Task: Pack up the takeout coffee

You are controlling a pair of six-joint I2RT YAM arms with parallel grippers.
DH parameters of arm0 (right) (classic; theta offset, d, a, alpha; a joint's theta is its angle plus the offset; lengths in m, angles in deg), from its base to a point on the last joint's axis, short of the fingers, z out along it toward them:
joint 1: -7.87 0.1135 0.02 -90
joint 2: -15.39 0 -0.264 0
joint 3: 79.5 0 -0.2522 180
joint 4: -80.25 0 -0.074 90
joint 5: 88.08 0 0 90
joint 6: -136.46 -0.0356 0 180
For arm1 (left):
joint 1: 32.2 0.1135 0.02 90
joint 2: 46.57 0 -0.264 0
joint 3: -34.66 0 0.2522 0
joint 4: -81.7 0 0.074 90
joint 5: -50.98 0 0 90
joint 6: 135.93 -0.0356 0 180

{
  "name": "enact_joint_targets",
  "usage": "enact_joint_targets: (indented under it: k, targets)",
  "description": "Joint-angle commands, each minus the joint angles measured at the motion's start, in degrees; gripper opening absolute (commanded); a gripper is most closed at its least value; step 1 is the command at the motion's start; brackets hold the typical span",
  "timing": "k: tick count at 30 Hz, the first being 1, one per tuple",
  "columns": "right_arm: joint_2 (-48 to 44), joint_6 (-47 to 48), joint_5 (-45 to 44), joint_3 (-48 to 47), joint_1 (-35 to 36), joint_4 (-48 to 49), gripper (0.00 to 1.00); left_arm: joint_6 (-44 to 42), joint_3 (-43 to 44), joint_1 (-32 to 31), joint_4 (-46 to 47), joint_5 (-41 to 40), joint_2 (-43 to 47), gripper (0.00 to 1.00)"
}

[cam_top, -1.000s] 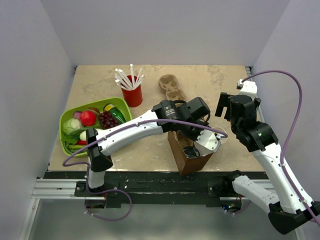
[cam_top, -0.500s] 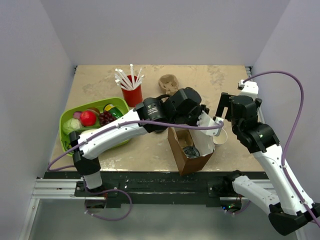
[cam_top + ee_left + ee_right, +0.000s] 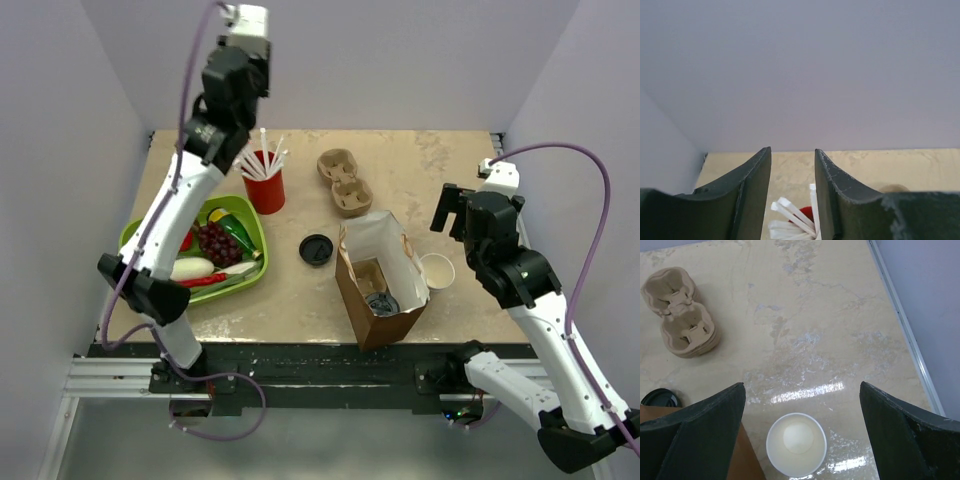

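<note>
Task item: the takeout coffee (image 3: 381, 301) is seen only as a round dark lid low inside the open paper bag (image 3: 385, 328). The cup body is hidden by the bag walls, so upright seating cannot be confirmed.
Bag: it is stood upright near the front edge of the table (image 3: 440, 160), with the mouth open and the top unfolded.
Left jaws: they are carried high above the far left corner on the left arm (image 3: 190, 190). In the left wrist view a narrow gap is shown between them and nothing is held. The red cup of straws (image 3: 266, 190) is seen below them.
Right jaws: they are spread wide with nothing held, and are positioned above the lidless white cup (image 3: 796, 444), which stands just beside the bag on its right.
Other items: a loose black lid (image 3: 316, 248) lies flat just left of the bag. A cup carrier (image 3: 345, 183) sits behind the bag, and a green basket (image 3: 243, 202) of produce is at the left. None of these is touched.
Progress: the packing step is judged complete, since the coffee is in the bag and is gripped by neither arm.
Remaining: whether anything more, such as closing of the bag, is required cannot be told.
Caution: the lidless cup is not to be taken for the task item.
</note>
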Motion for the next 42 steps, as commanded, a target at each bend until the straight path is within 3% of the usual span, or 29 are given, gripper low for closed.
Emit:
enact_joint_targets:
  k: [1, 3, 9, 28, 35, 41, 42]
  targets:
    - [-1.18, -0.14, 0.27, -1.04, -0.11, 2.54, 0.98, 26.08, 10.45, 9.93, -13.6, 8.23, -9.84, 0.44]
    - [-1.09, -0.14, 0.19, -0.95, -0.02, 2.8, 0.98, 26.54, 11.17, 12.06, -13.98, 13.85, -12.06, 0.46]
    - [-0.65, -0.41, -0.25, -0.68, -0.02, 2.98, 0.98, 24.69, 7.92, 14.88, -10.72, 17.47, -16.02, 0.5]
    - [-1.62, 0.12, -1.75, 0.11, -0.11, 3.33, 0.98, 22.68, 4.41, 15.06, -8.88, 17.49, -24.99, 0.52]
    - [-1.35, -0.06, -1.75, 0.11, -0.11, 3.16, 0.98, 21.71, 3.96, 15.06, -9.31, 15.55, -26.4, 0.41]
    - [-1.97, -0.06, -2.54, -0.07, -0.02, 3.07, 0.98, 20.83, 3.79, 15.14, -10.19, 16.16, -25.17, 0.02]
    - [-2.23, -0.06, -2.45, -0.15, -0.11, 3.07, 0.98, 20.65, 3.53, 15.14, -10.11, 16.16, -24.3, 0.0]
